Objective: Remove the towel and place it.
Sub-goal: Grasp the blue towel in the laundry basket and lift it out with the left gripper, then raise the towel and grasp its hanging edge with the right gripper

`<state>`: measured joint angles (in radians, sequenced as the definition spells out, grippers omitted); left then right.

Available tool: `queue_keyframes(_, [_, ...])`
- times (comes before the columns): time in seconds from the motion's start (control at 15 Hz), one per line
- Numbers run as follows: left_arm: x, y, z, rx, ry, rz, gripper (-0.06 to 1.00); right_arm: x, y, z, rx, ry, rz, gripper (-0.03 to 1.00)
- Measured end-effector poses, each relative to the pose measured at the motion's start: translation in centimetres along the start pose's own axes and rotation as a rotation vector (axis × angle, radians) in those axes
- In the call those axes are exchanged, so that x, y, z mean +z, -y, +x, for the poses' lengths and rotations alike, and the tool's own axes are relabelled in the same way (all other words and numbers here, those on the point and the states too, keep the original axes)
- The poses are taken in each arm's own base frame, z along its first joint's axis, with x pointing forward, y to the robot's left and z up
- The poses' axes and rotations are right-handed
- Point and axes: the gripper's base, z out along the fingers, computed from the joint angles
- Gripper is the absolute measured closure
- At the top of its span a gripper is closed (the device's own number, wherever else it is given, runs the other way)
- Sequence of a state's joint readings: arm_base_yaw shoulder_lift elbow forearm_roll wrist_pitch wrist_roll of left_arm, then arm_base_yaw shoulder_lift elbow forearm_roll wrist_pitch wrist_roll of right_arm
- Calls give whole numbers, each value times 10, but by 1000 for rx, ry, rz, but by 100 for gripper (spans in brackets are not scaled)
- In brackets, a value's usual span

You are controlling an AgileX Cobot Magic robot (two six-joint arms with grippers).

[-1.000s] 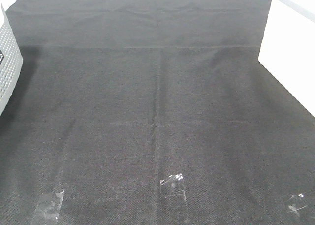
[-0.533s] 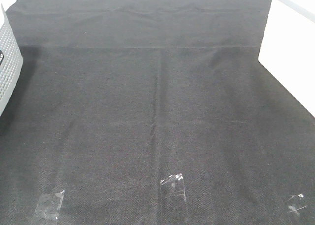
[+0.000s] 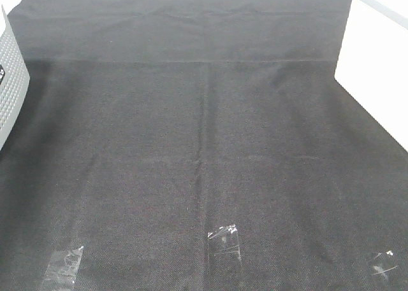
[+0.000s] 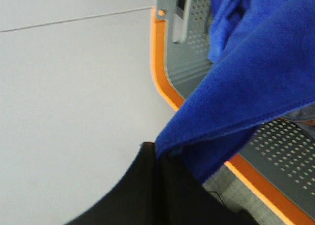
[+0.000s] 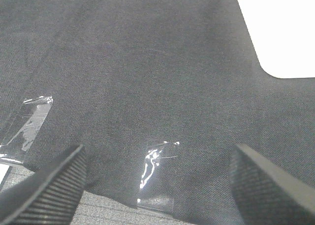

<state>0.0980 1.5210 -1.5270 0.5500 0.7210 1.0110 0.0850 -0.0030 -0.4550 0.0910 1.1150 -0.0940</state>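
Neither arm shows in the high view, so their poses can be read only from the wrist cameras; the left arm is held out beyond the table, its left claw [image 4: 155,158] pointing at a grey perforated plastic basket with an orange rim [image 4: 161,82] over a plain pale floor [image 4: 74,97]; the jaws are closed tight, pinching a hemmed edge of the large royal-blue microfibre towel [image 4: 256,87]; from the claw tips the towel stretches away in a taut fold across the basket's rim, and more blue cloth is bunched farther off inside the basket; the right arm is angled down over the table, its right claw [image 5: 157,151] spread wide, the two black ribbed fingers [image 5: 54,185] far apart and holding nothing; below and ahead of this claw lies the black woven table cloth [image 5: 147,62], with a strip of clear shiny tape [image 5: 155,171] between the fingers and a second strip [image 5: 29,121] outside one of them.
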Motion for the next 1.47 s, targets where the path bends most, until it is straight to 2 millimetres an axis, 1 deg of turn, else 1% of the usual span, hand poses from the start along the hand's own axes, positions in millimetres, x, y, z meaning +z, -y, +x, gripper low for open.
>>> queue_keyframes(0.13, [-26, -10, 1, -13, 33, -74, 94, 0, 0, 0, 0, 0, 0, 21])
queue_keyframes(0.27, [-54, -21, 9, -49, 62, -166, 94, 0, 0, 0, 0, 0, 0, 21])
queue_keyframes(0.6, [-109, -38, 24, -101, 123, -355, 94, 0, 0, 0, 0, 0, 0, 21])
queue_keyframes(0.67, [-118, -40, 26, -109, 139, -391, 94, 0, 0, 0, -1, 0, 0, 21])
queue_keyframes(0.73, [-118, -40, 26, -109, 139, -391, 94, 0, 0, 0, -1, 0, 0, 21])
queue_keyframes(0.8, [-135, -45, 29, -127, 178, -466, 94, -1, -2, -4, 8, 36, -16, 21])
queue_keyframes(0.87, [-142, -48, 30, -136, 201, -504, 94, -2, -3, -10, 7, 64, -38, 21])
queue_keyframes(0.93, [-148, -50, 30, -149, 227, -537, 94, 1, -6, -18, 4, 91, -78, 21])
queue_keyframes(1.0, [-148, -50, 30, -149, 227, -537, 94, 1, -6, -18, 4, 91, -78, 21])
queue_keyframes(1.07, [-151, -52, 29, -160, 252, -561, 94, 7, -10, -29, 1, 109, -127, 21])
queue_keyframes(1.2, [-161, -51, 19, -149, 311, -581, 94, 23, -15, -46, -11, 103, -211, 21])
queue_keyframes(1.27, [-169, -49, 4, -101, 378, -589, 94, 40, -19, -58, -35, 70, -277, 21])
queue_keyframes(1.47, [-189, -42, -33, -16, 554, -604, 94, 74, -31, -77, -132, 48, -476, 21])
